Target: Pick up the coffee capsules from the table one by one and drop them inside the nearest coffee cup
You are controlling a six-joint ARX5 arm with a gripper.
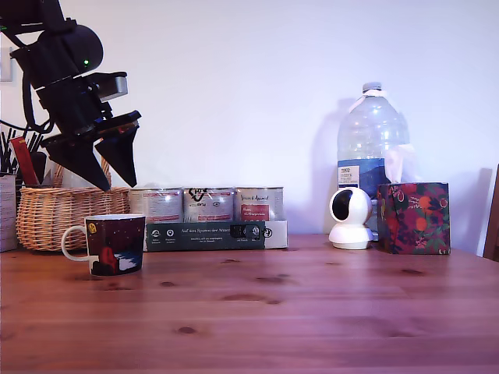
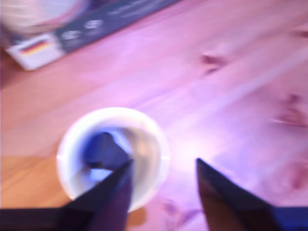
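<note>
On the bare wooden table (image 1: 312, 319), the nearest thing is one coffee cup (image 1: 114, 245), dark navy with a white handle and rim, standing at about 9 o'clock from the table's middle in the exterior view. In the wrist view, which is blurred, its white inside shows from above, and one dark capsule (image 2: 103, 149) lies in it with some blue beside it. I cannot tell if that blue is a second capsule.

The one gripper (image 1: 118, 181) hangs in the air at 12 o'clock above the cup, not touching it. Its two black fingers (image 1: 84, 164) stand apart with nothing between them.

Behind the cup, at about 2 o'clock from it, one long dark green carton (image 1: 216, 234) lies flat, and three silver tins (image 1: 208, 204) stand in a row just behind it. At 10 o'clock from the cup is one wicker basket (image 1: 48, 215). Far to the exterior view's right, at 3 o'clock, stand one white camera (image 1: 350, 218), one flowered box (image 1: 413, 218) and one big water bottle (image 1: 373, 144) behind them, near the white wall (image 1: 249, 86).
</note>
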